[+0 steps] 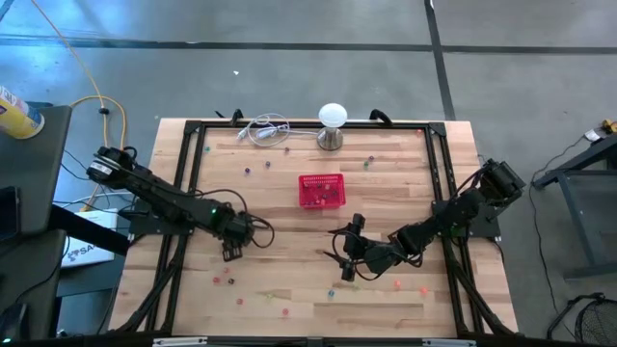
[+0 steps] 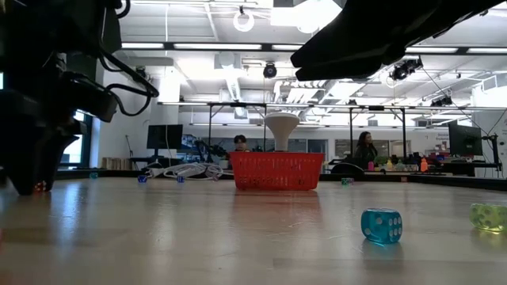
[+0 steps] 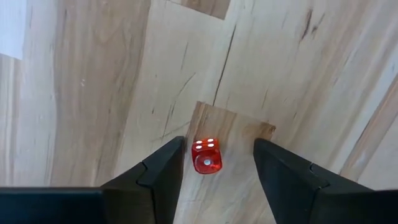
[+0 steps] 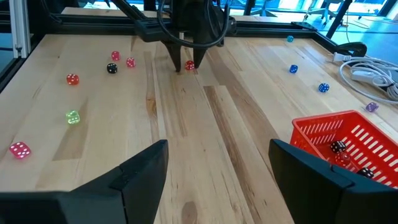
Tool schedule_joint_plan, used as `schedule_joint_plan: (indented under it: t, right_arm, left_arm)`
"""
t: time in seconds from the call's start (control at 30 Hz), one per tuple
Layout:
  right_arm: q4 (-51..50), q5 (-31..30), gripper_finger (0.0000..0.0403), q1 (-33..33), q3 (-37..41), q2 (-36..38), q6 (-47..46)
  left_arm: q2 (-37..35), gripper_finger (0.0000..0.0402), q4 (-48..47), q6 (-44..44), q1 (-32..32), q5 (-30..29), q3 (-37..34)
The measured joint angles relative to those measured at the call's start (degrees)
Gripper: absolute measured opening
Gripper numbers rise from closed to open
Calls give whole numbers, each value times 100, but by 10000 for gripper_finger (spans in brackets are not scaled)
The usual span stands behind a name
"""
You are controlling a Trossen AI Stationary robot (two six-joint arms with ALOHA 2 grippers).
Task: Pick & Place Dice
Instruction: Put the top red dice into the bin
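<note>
On the wooden table [image 1: 289, 280], listed from largest to smallest.

Left arm: reaches in from the table's left side; left gripper [image 3: 216, 163] is low over the boards, fingers [image 3: 163, 171] spread, nothing pinched. The right wrist view shows the same claw [image 4: 182, 64] pointing straight down at the tabletop.

Right arm: reaches in from the table's right side; right gripper [image 1: 349, 260] hangs above the wood, fingers [image 4: 138, 168] spread wide and empty.

Red mesh basket [image 1: 321, 191]: stands beyond the right claw and to its right in the wrist view, well apart from the left claw. A few dark dice [image 4: 337, 147] lie inside it.

White funnel-shaped lamp [image 1: 332, 118]: on a metal base at the far edge, behind the basket.

White cable [image 1: 265, 129]: coiled beside the lamp.

Dice, loose: one red die [image 3: 206, 156] sits on the table between the left claw's fingers, closer to one of them; contact cannot be told. Others lie scattered: red [image 4: 73, 79], dark [image 4: 112, 68], green [image 4: 73, 117] and pink [image 4: 20, 149] ones ahead of the right claw, blue [image 4: 323, 88] ones farther off near the cable.
</note>
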State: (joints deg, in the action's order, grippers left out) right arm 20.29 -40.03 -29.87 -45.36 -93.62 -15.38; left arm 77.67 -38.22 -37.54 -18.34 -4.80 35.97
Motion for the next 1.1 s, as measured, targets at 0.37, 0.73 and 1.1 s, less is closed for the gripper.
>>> schedule_joint_plan:
  t: [0.37, 0.73, 1.1]
  right_arm:
    - [-2, 6, 270, 0, 0, 0, -1]
    - [9, 149, 270, 2, 0, -2, -16]
    - [310, 726, 270, 148, 0, -2, -2479]
  left_arm:
    - [0, 88, -186, -11, 148, 123, 2]
    - [0, 49, -70, 162, 84, 129, 8]
    - [-111, 51, 626, 1037, -483, -361, 821]
